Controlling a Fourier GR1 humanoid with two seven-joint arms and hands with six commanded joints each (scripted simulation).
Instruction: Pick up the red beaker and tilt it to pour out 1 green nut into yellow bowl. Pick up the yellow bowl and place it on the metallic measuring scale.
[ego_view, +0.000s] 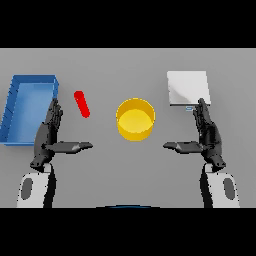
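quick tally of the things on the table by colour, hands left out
red: 1, the red beaker
yellow: 1, the yellow bowl
blue: 1, the blue tray
silver-white: 1, the metallic measuring scale
total: 4

A slim red beaker (82, 104) stands upright on the grey table ahead of my left side, untouched. The round yellow bowl (135, 119) sits upright at the centre, open and hollow. A flat, square metallic measuring scale (187, 88) lies to its right, well apart.
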